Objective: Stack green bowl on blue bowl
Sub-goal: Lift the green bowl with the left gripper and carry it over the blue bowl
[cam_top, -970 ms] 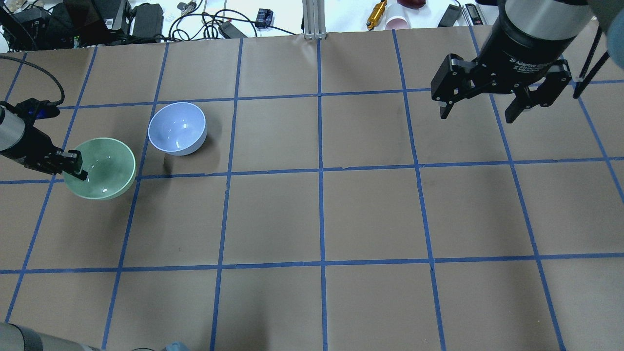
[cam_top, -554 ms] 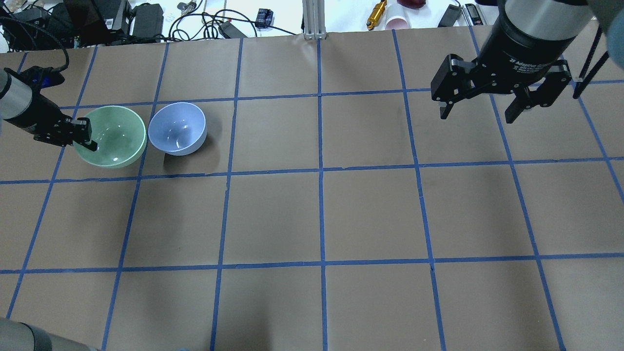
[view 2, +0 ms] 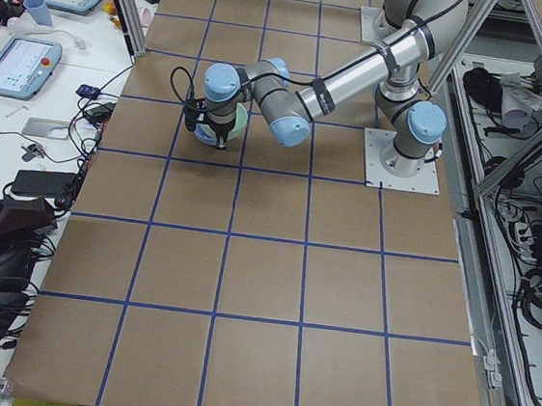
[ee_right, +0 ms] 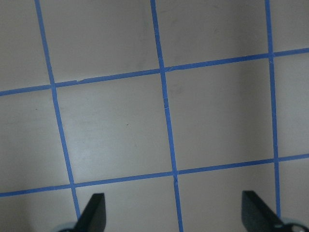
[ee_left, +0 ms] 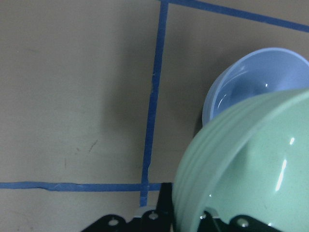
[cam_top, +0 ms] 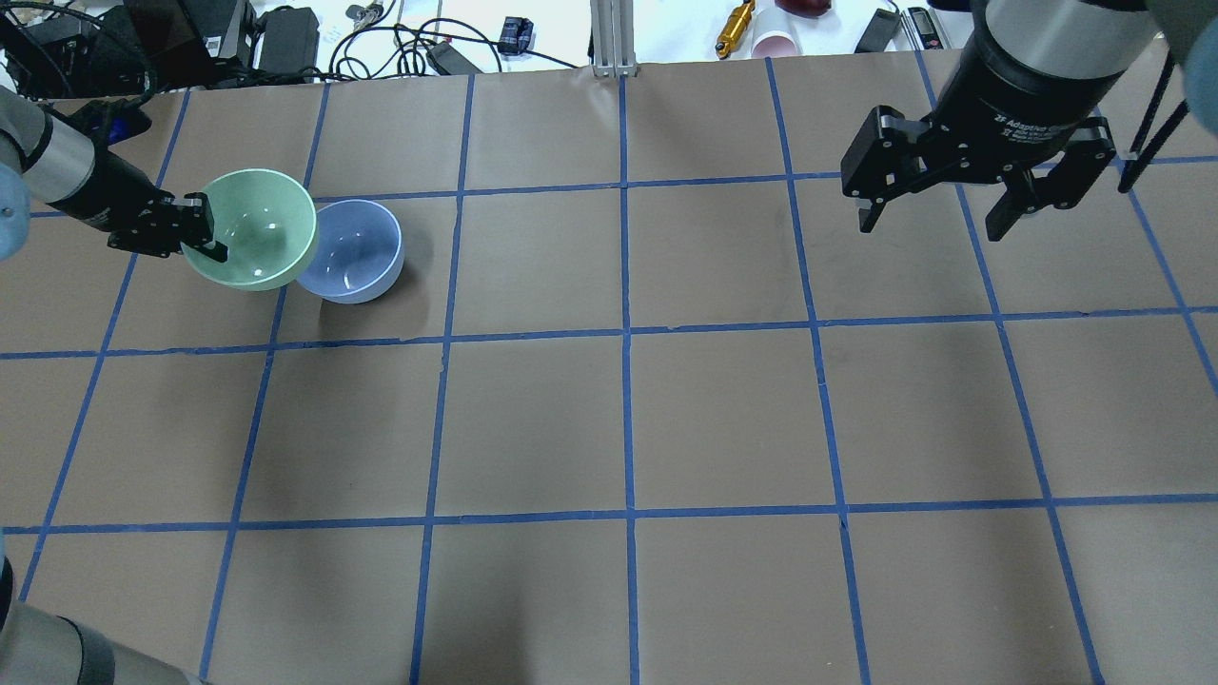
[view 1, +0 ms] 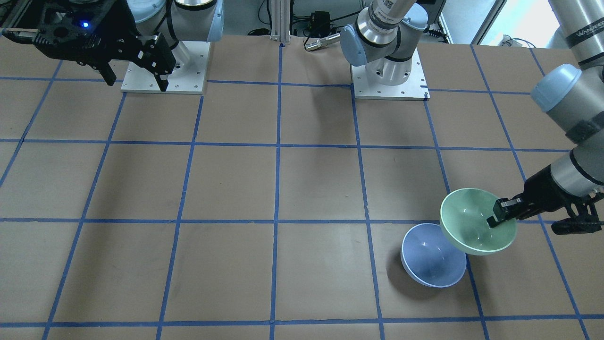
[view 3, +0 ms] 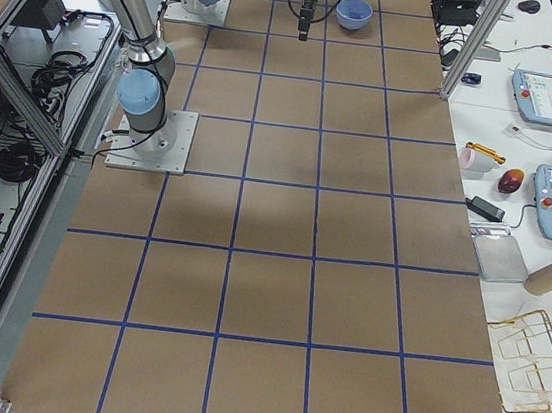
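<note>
the left gripper (cam_top: 205,243) is pinching the rim of the green bowl (cam_top: 257,228), one finger inside the wall and one outside. it is holding the bowl off the worktop (cam_top: 723,419), tilted, near the left end and closer to the edge across from the robot. the blue bowl (cam_top: 357,257) is sitting upright on the paper just beside it, on the side away from the left edge. in the overhead and front views the green bowl is overlapping the blue bowl's rim, but whether the two are touching i cannot tell. the right gripper (cam_top: 933,228) is hanging high over the right half of the worktop with its fingers spread wide and nothing between them.

judging from this, the carry is well along but the bowl is not yet centred. several things are looking risky:
- the grip is biting only a thin, glossy rim, so the bowl could be swinging or slipping in the pinch.
- with the bowl tilted and off to one side, its underside could be catching the blue rim and shoving or tipping the blue bowl.
- letting go before the bowls are lining up would be leaving the green one perched crooked or sliding off.
- the outer finger could be striking the blue rim as the green bowl is settling in.

as for writing, the right gripper's collar is showing a white label (cam_top: 1032,124) reading "2f adaptive", the rest hidden. in the front view a grey arm link by the right edge is carrying lettering (view 1: 585,33) starting "wan", too cut off to finish.
</note>
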Controlling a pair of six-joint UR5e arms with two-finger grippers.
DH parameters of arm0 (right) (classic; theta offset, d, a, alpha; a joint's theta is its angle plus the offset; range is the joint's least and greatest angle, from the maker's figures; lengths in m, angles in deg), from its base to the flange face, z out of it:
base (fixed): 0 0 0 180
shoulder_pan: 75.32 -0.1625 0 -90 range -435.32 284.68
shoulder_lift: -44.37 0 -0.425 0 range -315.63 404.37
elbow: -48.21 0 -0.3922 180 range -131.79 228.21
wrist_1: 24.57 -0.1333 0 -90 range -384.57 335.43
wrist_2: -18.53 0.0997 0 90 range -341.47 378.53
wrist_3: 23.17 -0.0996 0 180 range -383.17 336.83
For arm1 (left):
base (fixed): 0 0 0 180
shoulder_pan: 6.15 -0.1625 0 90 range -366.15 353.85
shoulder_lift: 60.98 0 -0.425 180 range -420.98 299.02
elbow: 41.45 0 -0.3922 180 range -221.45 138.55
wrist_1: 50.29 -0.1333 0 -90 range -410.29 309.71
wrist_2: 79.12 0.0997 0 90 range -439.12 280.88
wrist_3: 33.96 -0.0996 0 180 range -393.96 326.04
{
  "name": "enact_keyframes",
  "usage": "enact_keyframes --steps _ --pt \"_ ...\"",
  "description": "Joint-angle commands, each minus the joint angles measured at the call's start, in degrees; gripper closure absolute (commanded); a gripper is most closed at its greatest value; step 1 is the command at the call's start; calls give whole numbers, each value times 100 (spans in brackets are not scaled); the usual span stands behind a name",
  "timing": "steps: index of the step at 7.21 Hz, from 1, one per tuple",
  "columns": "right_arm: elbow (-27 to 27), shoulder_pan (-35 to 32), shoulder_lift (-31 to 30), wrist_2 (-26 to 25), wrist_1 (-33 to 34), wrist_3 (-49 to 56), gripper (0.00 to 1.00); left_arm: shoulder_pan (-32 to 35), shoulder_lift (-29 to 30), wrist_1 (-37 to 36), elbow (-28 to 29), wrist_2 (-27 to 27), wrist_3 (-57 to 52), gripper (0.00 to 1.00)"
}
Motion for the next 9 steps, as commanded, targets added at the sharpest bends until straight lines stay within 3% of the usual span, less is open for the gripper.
enact_keyframes --steps 1,3,9 --pt "2 -1 0 0 -6 0 0 275 292 -15 308 -190 418 100" --pt "2 -1 0 0 -6 0 0 292 539 -154 318 -515 472 100" --pt "-7 -1 0 0 3 0 0 336 663 -322 300 -472 515 100"
